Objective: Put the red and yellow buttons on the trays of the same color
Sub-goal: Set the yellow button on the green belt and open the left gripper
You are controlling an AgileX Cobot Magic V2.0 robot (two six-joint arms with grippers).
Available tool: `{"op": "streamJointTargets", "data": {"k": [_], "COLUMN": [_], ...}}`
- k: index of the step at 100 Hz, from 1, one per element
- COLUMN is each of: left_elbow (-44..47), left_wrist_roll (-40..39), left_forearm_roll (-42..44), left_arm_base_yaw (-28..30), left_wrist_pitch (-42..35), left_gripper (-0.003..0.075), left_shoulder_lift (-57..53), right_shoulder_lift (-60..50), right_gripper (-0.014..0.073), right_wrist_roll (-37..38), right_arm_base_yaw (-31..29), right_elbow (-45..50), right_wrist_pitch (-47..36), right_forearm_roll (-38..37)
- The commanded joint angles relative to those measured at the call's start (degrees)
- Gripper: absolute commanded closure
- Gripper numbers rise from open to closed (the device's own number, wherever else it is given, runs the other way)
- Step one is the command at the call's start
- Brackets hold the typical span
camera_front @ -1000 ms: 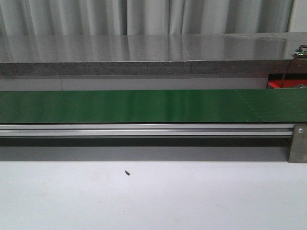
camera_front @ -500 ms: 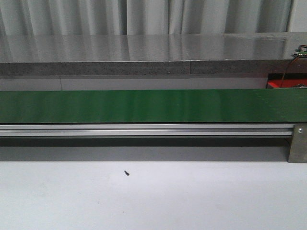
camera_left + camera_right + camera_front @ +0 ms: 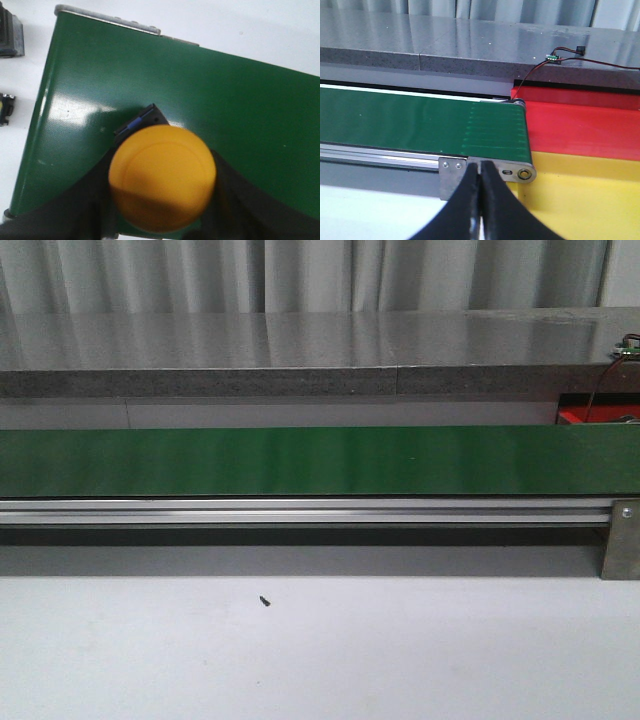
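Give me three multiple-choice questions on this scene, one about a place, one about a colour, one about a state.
1. Where is the yellow button?
A. between the left gripper's fingers, over the green belt
B. on the red tray
C. on the grey counter

2. Which tray lies nearer the right gripper?
A. blue
B. yellow
C. green

3. How is the right gripper?
A. wide open
B. holding a button
C. shut, empty

Answers: 1 A, the dark fingers flank it. 2 B, the yellow tray sits in front of the red tray. 3 C, its fingers meet with nothing between.

Left gripper (image 3: 162, 200) clamped, right gripper (image 3: 480, 200) closed.
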Motion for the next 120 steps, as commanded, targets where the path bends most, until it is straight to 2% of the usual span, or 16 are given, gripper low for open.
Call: {"op": "streamJointTargets", "data": {"k": [1, 19, 24, 43, 62, 74, 93, 106, 120], "left_elbow": [-2.68, -2.66, -2.66, -2.66, -3.96, -7.19, -12.65, -12.54, -10.44], "left_wrist_roll": [0.01, 0.01, 0.01, 0.10, 0.32, 0.45, 0.45, -0.03, -1.95], "left_forearm_roll": [-1.61, -1.70, -1.70, -1.70, -1.70, -1.70, -1.70, 0.14, 3.32], "left_arm_base_yaw": [-0.38, -0.38, -0.38, -0.38, -0.38, -0.38, -0.38, 0.54, 4.02], "left_wrist_pitch": [-0.42, -0.03, 0.14, 1.40, 2.83, 5.09, 8.12, 7.19, 4.85], "left_gripper": [0.0666, 0.0662, 0.0640, 0.0456, 0.0213, 0.0124, 0.0116, 0.0117, 0.0117], "left_shoulder_lift": [-0.94, -0.26, -0.26, -0.26, -0.26, -0.26, -2.34, -6.13, -9.38], "right_shoulder_lift": [-1.01, -1.01, -1.01, -1.01, -1.01, -1.01, -1.01, -1.01, -1.01], "right_gripper": [0.0661, 0.0661, 0.0661, 0.0661, 0.0661, 0.0661, 0.0661, 0.0661, 0.0661], "right_wrist_roll": [-0.07, -0.07, -0.07, -0.07, -0.07, -0.07, -0.07, -0.07, -0.07], "right_arm_base_yaw": [-0.27, -0.27, -0.27, -0.27, -0.27, -0.27, -0.27, -0.27, -0.27], "right_elbow": [-1.09, -1.09, -1.09, -1.09, -1.09, -1.09, -1.09, -1.09, -1.09], "right_wrist_pitch": [-4.53, -4.53, -4.53, -4.53, -4.53, -4.53, -4.53, -4.53, -4.53], "right_forearm_roll": [-0.51, -0.51, -0.51, -0.51, -0.51, -0.51, -0.51, -0.51, -0.51]}}
